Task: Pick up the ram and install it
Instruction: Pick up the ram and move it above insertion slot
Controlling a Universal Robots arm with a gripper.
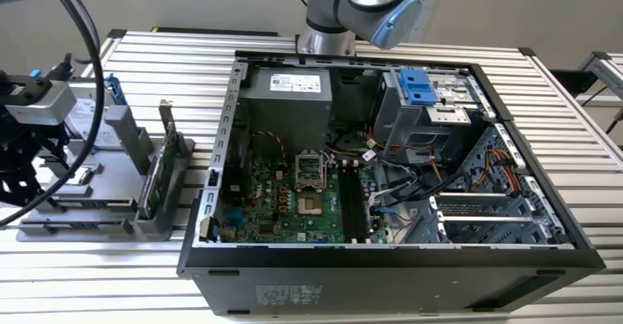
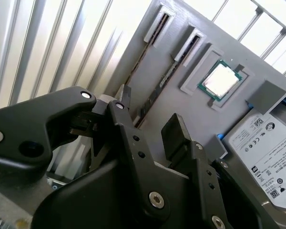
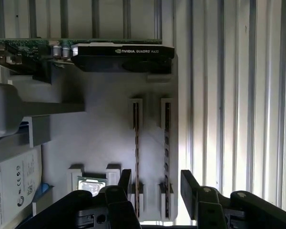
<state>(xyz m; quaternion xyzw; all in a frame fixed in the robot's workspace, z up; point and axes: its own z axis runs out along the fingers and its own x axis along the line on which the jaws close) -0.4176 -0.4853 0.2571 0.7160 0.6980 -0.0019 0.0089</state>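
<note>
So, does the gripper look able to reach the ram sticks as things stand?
Probably yes. The gripper hangs open above the tray, its fingers either side of the two ram sticks, which stand on edge with nothing over them. Both lie in the gap, which may complicate gripping one.

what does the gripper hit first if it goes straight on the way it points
Probably a ram stick upright in the grey holder, between the gripper's open fingers; depth is unclear.
</note>
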